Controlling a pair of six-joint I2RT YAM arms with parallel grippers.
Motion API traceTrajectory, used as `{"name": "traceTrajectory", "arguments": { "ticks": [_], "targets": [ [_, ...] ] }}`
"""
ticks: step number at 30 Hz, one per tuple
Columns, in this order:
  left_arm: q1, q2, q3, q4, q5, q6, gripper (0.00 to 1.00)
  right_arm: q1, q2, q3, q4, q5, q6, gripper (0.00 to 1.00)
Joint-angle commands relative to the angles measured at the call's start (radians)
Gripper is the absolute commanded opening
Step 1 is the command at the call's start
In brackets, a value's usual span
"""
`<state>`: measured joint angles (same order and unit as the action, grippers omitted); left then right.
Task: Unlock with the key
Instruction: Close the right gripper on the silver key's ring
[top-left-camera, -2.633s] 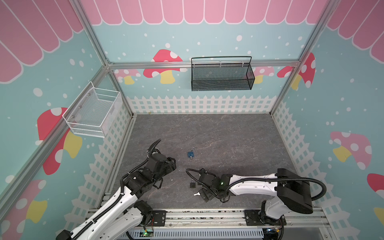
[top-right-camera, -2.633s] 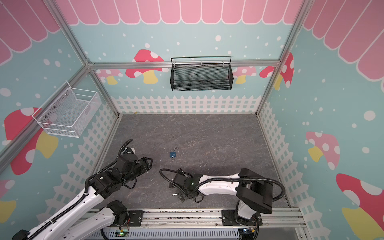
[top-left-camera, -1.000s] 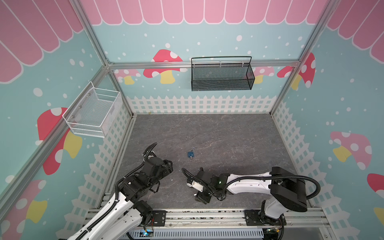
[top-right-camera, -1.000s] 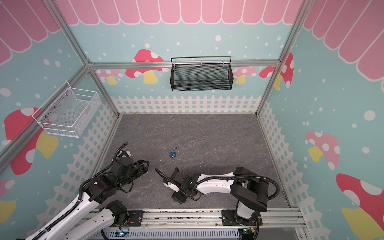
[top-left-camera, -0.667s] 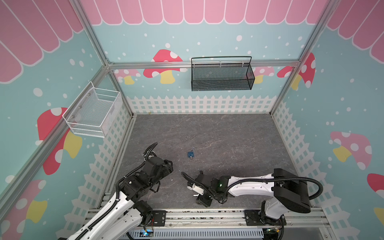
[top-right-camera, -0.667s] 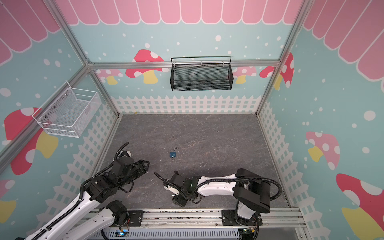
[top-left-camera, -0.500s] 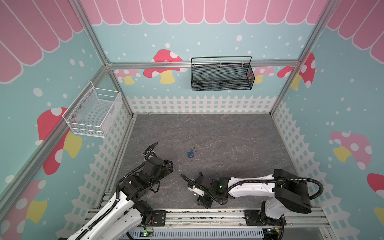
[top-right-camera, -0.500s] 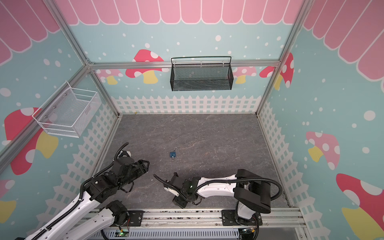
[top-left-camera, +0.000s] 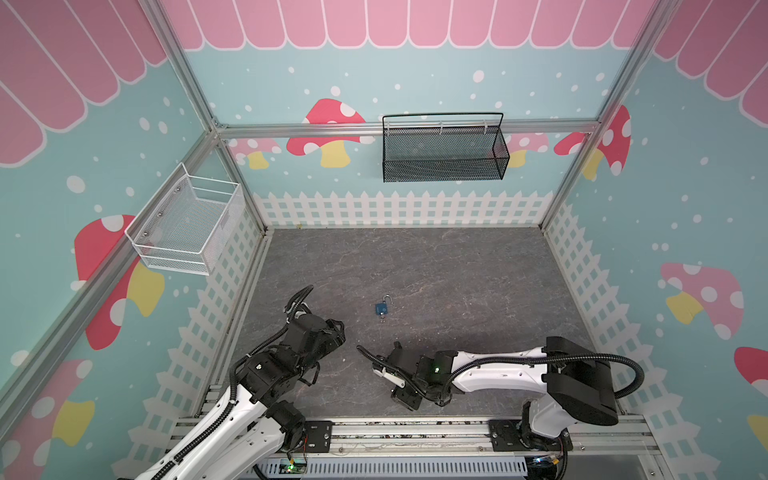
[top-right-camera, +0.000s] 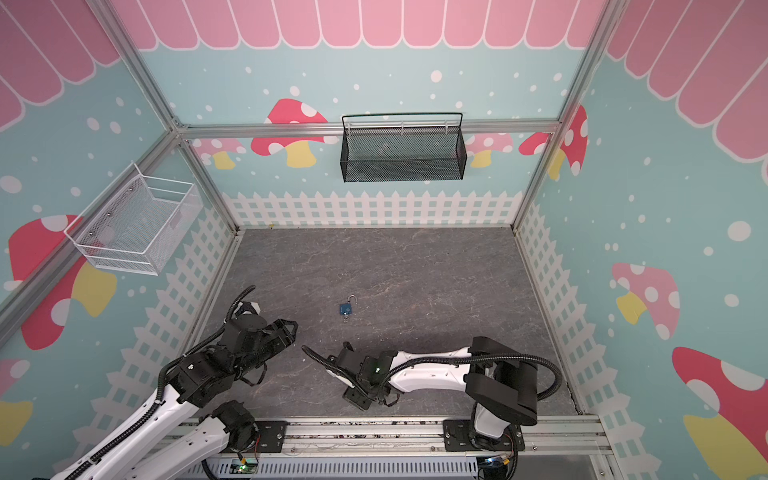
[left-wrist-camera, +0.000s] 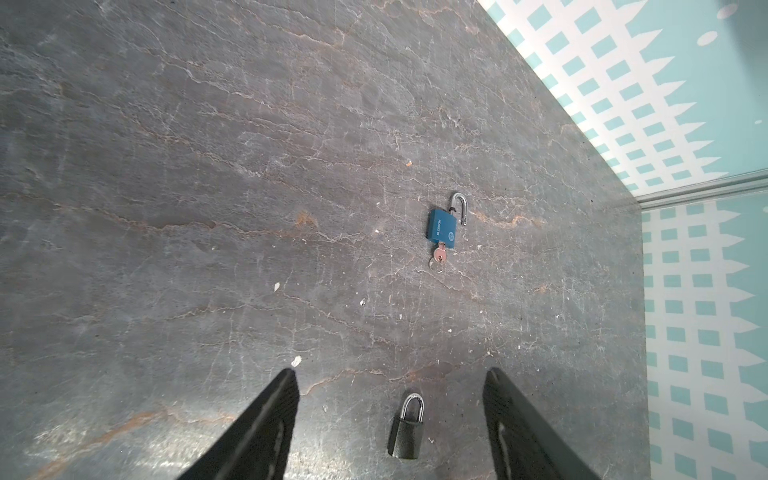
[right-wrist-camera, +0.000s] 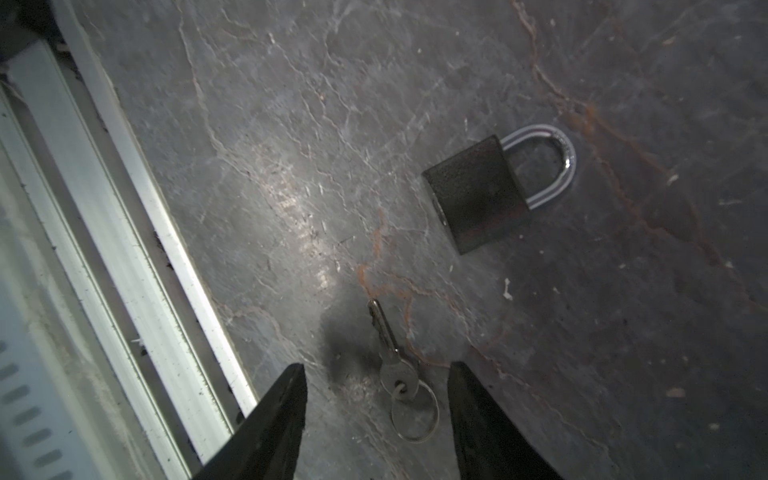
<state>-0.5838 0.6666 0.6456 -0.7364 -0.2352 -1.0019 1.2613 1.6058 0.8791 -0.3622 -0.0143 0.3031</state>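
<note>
1. Grey, veined, slate-like tabletop (right-wrist-camera: 291, 124), matte and scuffed, with a ribbed aluminium rail (right-wrist-camera: 124, 249) along its edge.
2. Small flat silver key (right-wrist-camera: 395, 370) lies near that rail, apart from the black, boxy padlock (right-wrist-camera: 478, 193), whose steel shackle is closed.
3. My right gripper (right-wrist-camera: 377, 368) stands parted astride the key, gripping nothing.
4. My left gripper (left-wrist-camera: 390, 370) gapes wide, empty.

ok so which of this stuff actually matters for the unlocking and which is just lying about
For the job:
- black padlock, shackle shut
- loose key on its ring
- right gripper, open, close to that key

Lying about:
- blue padlock, already open, with inserted key
- black mesh basket
- white wire basket
</note>
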Motion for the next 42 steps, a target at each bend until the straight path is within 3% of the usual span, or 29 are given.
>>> {"name": "traceTrajectory", "arguments": {
  "ticks": [1, 18, 29, 42],
  "targets": [
    [0.006, -0.006, -0.005, -0.006, -0.017, -0.024, 0.70, 0.004, 0.015, 0.002, -0.039, 0.010, -0.040, 0.58],
    [0.006, 0.023, 0.018, 0.000, 0.020, 0.003, 0.70, 0.005, 0.031, -0.037, -0.069, -0.085, -0.032, 0.53],
    [0.007, 0.025, 0.014, 0.021, 0.014, 0.001, 0.70, 0.005, 0.049, -0.016, -0.090, 0.005, 0.010, 0.45],
    [0.007, 0.011, 0.003, 0.024, 0.002, -0.013, 0.70, 0.003, 0.071, 0.000, -0.100, 0.044, -0.028, 0.33]
  ]
}}
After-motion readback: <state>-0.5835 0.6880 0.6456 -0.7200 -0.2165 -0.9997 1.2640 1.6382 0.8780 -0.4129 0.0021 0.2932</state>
